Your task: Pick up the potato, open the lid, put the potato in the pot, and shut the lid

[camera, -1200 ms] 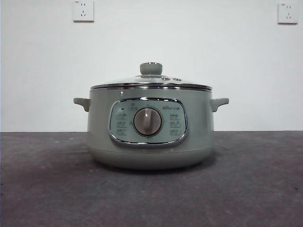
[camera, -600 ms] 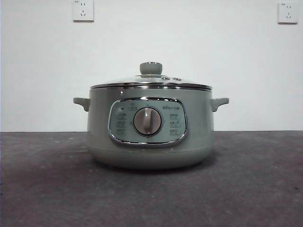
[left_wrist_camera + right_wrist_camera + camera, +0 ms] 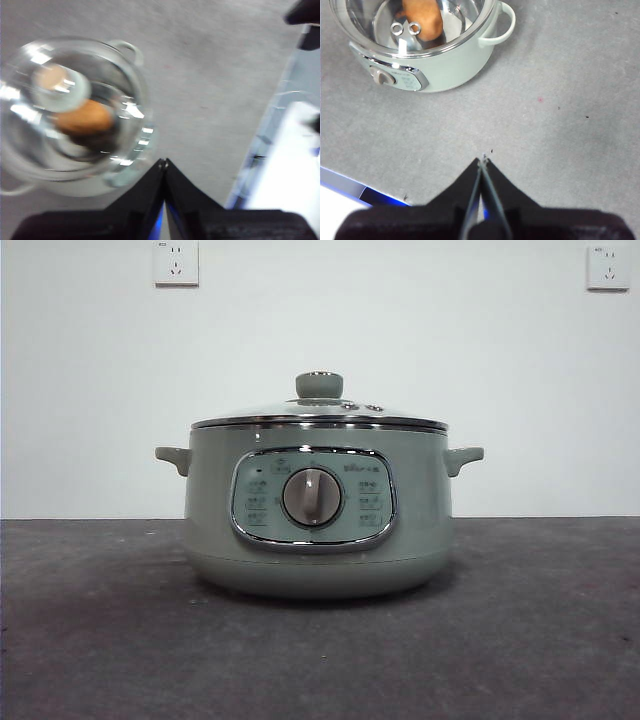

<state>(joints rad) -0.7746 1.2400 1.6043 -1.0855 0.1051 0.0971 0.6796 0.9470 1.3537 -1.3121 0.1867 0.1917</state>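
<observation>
Front view is looking sharp and evenly lit, the white wall point(image 3: 320, 330) glowing soft and the pot point(image 3: 318, 540) casting only a faint shadow around its base on the dark surface point(image 3: 100, 640). Left wrist view is smearing badly: motion blur is softening the lid point(image 3: 75, 107), and bright glare spots are streaking across its glass. A washed-out white patch is blowing out beside the surface's edge. Right wrist view is staying crisp, with small highlights glinting on the lid's rim.
</observation>
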